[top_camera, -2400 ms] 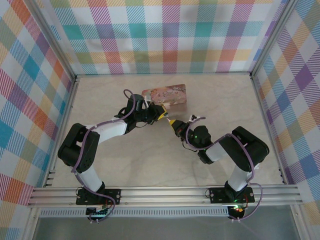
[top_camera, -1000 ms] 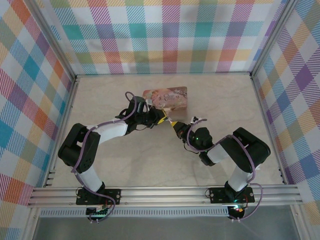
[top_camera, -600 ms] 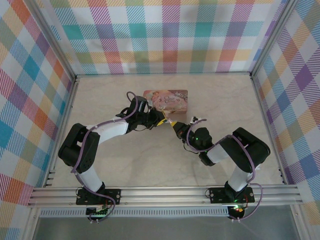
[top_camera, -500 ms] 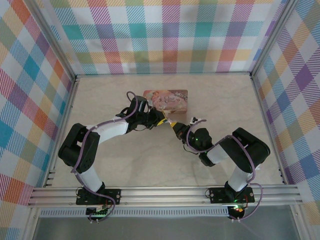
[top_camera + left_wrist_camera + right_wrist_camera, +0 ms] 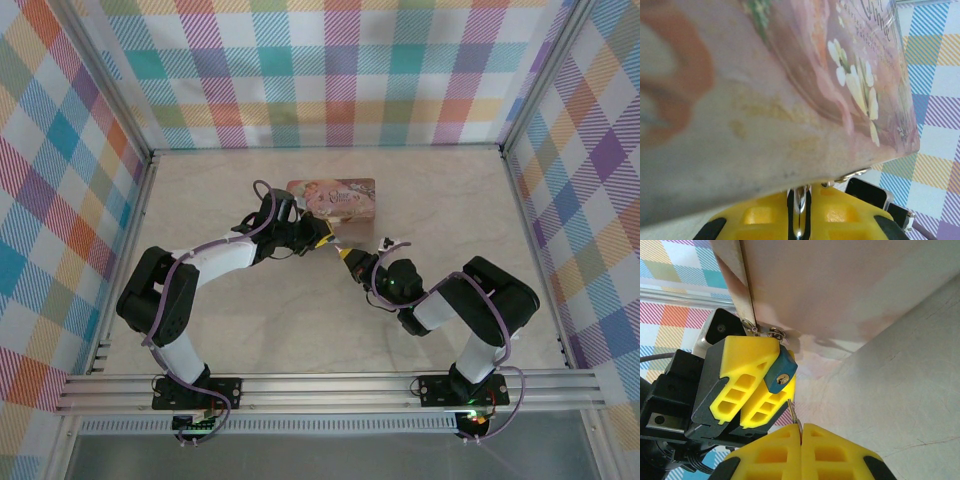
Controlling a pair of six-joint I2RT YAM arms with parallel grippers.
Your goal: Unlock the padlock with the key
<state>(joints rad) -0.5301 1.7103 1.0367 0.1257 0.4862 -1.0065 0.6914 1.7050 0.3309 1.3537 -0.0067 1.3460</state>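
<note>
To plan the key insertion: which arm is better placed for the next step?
Right. The right gripper pinches the key, tip just below the keyhole; the left gripper clamps the padlock.

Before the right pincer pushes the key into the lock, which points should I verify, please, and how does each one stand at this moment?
1. Left pincer grips the padlock: ok.
2. Right pincer is shut on the key, blade pointing out: ok.
3. Keyhole faces the key and nothing covers it: ok.
4. Key tip is inside the keyhole: not ok; the tip stops short, just below it.
5. Blade is turned to match the keyhole slot: cannot tell.
6. Pink box, right behind the padlock, leaves room to turn the key: cannot tell.
</note>
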